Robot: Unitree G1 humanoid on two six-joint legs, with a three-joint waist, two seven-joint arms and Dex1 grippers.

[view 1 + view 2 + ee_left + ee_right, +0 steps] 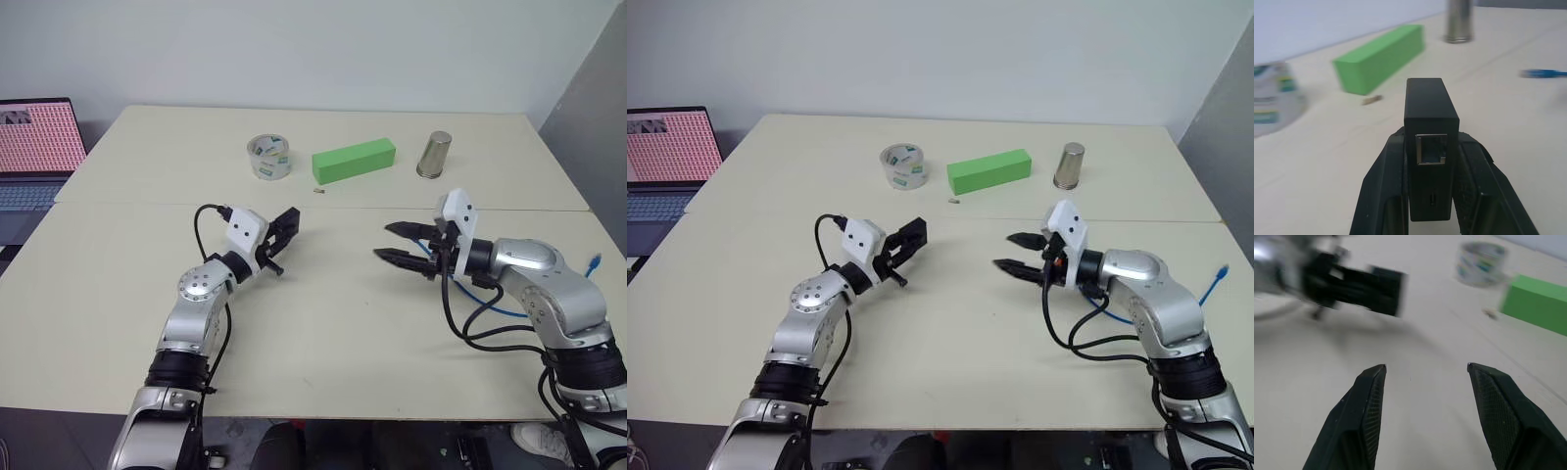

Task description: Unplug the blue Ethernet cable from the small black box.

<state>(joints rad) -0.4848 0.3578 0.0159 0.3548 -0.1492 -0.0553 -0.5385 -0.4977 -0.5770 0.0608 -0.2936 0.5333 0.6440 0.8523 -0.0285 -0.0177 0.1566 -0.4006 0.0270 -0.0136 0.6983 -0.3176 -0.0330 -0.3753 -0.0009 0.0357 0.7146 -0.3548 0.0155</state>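
Observation:
My left gripper [286,227] is shut on the small black box [1430,105] and holds it just above the table at centre left. The box's socket faces the left wrist camera and has nothing in it. The blue Ethernet cable [594,261] lies loose on the table at the right. It runs under my right forearm, and one plug tip sits near the right edge. In the left wrist view that plug tip of the blue cable [1542,73] lies apart from the box. My right gripper [382,241] is open and empty, pointing toward the box across a gap.
At the back of the table stand a tape roll [269,157], a green block [354,160] and a metal cup [434,155]. A tiny brown scrap [318,191] lies in front of the block. A laptop [34,147] sits off the table's left side.

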